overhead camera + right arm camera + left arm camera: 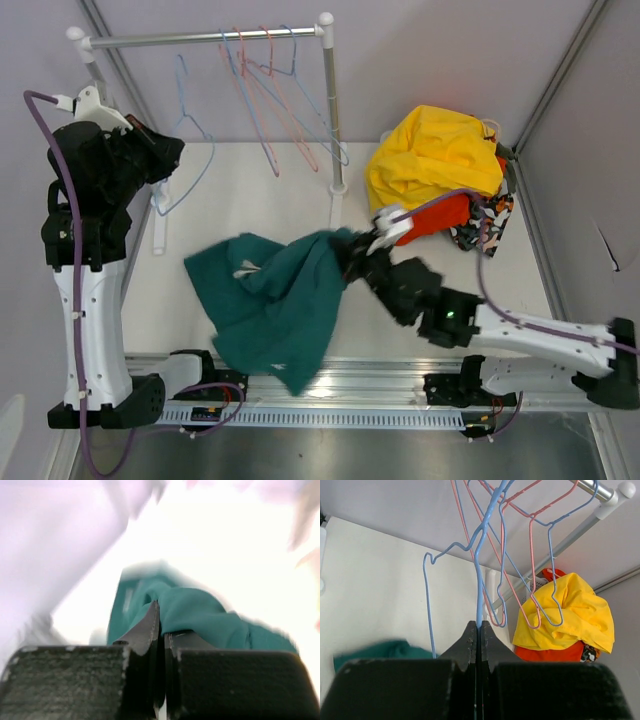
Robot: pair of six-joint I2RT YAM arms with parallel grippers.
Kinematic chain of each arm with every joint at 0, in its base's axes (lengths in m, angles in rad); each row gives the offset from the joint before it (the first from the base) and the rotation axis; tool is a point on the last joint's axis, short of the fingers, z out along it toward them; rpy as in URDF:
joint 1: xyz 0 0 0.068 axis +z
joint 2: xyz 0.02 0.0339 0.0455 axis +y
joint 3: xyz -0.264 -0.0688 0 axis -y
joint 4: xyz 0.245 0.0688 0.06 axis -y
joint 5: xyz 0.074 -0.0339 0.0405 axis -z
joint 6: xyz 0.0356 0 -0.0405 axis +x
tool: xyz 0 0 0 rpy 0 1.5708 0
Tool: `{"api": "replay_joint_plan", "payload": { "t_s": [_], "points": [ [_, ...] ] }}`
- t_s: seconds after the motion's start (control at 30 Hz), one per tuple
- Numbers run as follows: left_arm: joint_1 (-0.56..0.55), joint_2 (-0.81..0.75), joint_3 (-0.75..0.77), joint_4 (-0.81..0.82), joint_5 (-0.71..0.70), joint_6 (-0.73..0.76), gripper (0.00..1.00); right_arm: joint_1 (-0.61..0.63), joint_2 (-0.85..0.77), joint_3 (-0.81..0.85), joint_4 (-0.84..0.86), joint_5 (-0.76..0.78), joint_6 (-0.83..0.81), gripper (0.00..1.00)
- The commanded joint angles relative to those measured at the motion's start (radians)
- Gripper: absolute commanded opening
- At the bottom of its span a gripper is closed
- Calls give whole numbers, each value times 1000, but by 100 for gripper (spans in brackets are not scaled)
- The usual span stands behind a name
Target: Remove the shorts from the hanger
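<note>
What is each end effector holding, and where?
Left end effector: blue wire hanger, by the wire below its neck. Right end effector: teal cloth shorts, by a bunched edge.

Teal soft cloth shorts (270, 305): crumpled, hanging in the air, right edge lifted and pinched in the fingers of the right gripper (348, 255). Yellow cloth shorts (430, 150): heaped far right, atop red-orange cloth shorts (445, 215) and orange-black-white patterned shorts (492, 225).

Soft, even light fills the overhead view, and shadows are faint. The right wrist view is smeared, perhaps by motion: beyond the right pincer (161, 622) the surface (240, 555) glares white and the teal shorts (205, 617) blur. Beyond the left pincer (478, 629) everything but the teal shorts is sharp.
</note>
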Motion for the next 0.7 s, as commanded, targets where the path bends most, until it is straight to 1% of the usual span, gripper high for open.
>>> {"api": "replay_joint_plan", "payload": {
  "t_s": [0.0, 0.07, 0.1, 0.13, 0.17, 0.2, 0.23, 0.27, 0.3, 0.37, 0.4, 0.43, 0.5, 0.53, 0.6, 0.63, 0.67],
  "points": [
    [2, -28, -25, 76, -13, 17, 0, -199, -115, 83, 144, 120, -221, 0],
    [2, -27, -31, 79, -8, 20, 0, -329, -94, 170, 86, 53, -246, 0],
    [2, -27, -34, 82, -5, 22, 0, -393, -51, 268, 71, -10, -254, 0],
    [4, -25, -36, 84, -3, 26, 0, -518, -28, 313, 67, -50, -256, 0],
    [4, -27, -40, 85, -3, 28, 0, -577, -2, 362, 67, -88, -256, 0],
    [5, -28, -49, 88, 0, 29, 0, -632, 26, 467, 69, -165, -254, 0],
    [5, -28, -54, 94, -2, 34, 0, -685, 99, 529, 70, -202, -254, 0],
    [5, -27, -51, 96, -2, 36, 0, -773, 141, 595, 73, -227, -254, 0],
    [5, -25, -52, 97, 1, 37, 0, -815, 238, 744, 69, -278, -254, 0],
    [5, -16, -55, 105, 1, 39, 0, -913, 342, 909, 57, -313, -246, 0],
    [4, -14, -54, 108, 7, 39, 0, -939, 397, 998, 46, -329, -242, 0],
    [5, -13, -57, 113, 13, 37, 0, -962, 508, 1189, 34, -351, -239, 0],
    [5, -10, -65, 123, 29, 33, 0, -1021, 625, 1384, 11, -362, -234, 0],
    [4, -8, -66, 127, 35, 31, 0, -1039, 746, 1577, 12, -368, -228, 0],
    [5, -8, -69, 131, 46, 29, 0, -1088, 849, 1733, 36, -360, -208, 0],
    [5, -7, -69, 130, 46, 31, 0, -1101, 888, 1781, 85, -356, -204, 0],
    [5, -10, -74, 131, 49, 31, 0, -1110, 922, 1787, 116, -351, -208, 0]
  ]
}}
